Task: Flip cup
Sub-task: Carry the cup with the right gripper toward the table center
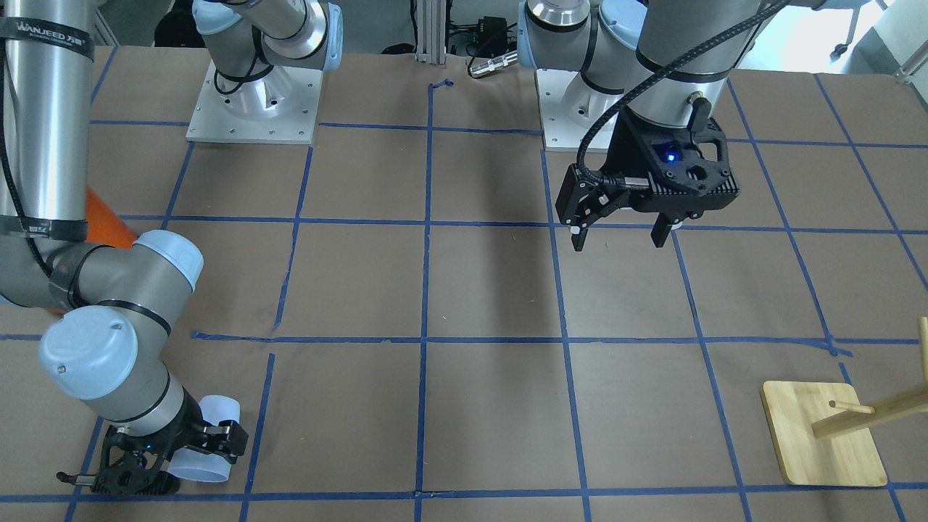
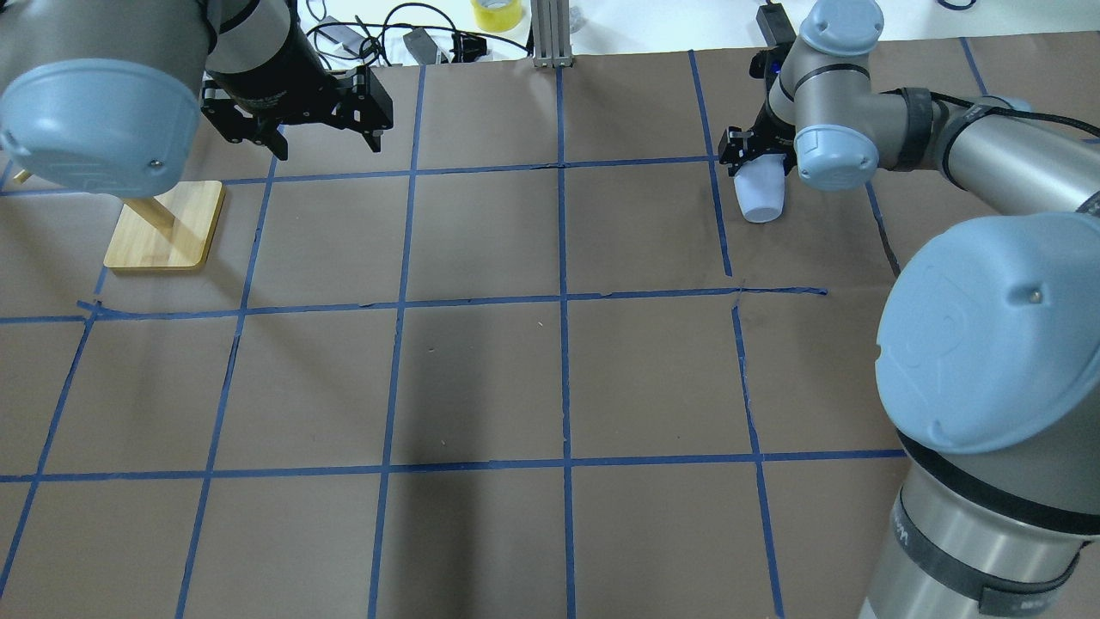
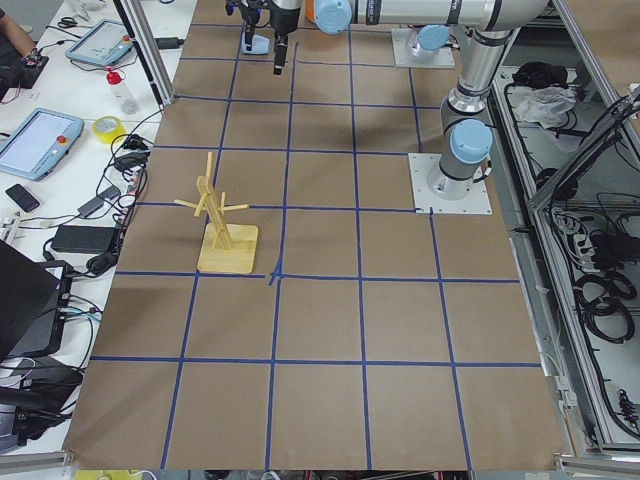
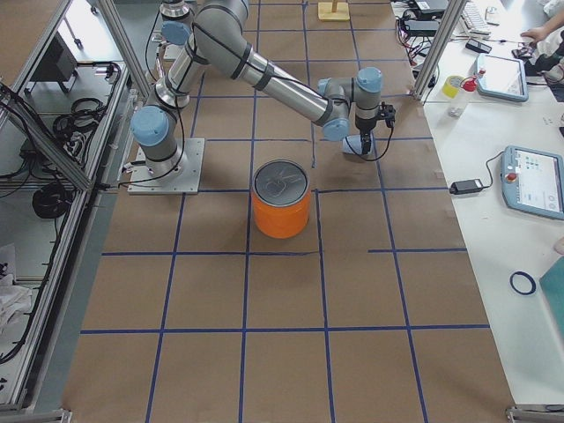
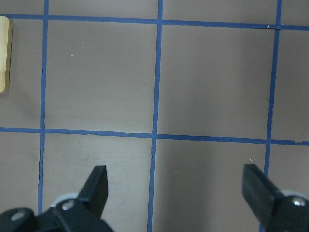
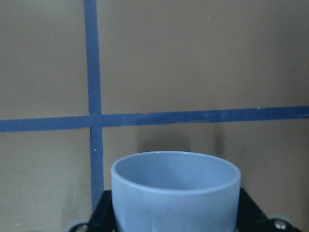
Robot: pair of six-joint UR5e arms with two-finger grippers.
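The pale blue-white cup [image 2: 761, 199] sits between the fingers of my right gripper [image 2: 753, 163] at the table's far right. The gripper is closing on it. In the front-facing view the cup [image 1: 206, 444] lies tilted in the right gripper [image 1: 194, 451], low over the brown table near a blue tape line. The right wrist view shows its open rim and bluish inside [image 6: 176, 191]. I cannot tell whether it touches the table. My left gripper [image 1: 620, 235] hangs open and empty above the table, as the left wrist view [image 5: 176, 193] shows.
A large orange can with a silver lid [image 4: 282, 207] stands on the robot's side of the right gripper, partly hidden behind the right arm in the front-facing view [image 1: 109, 221]. A wooden peg rack on a square base [image 2: 168, 228] stands at the far left.
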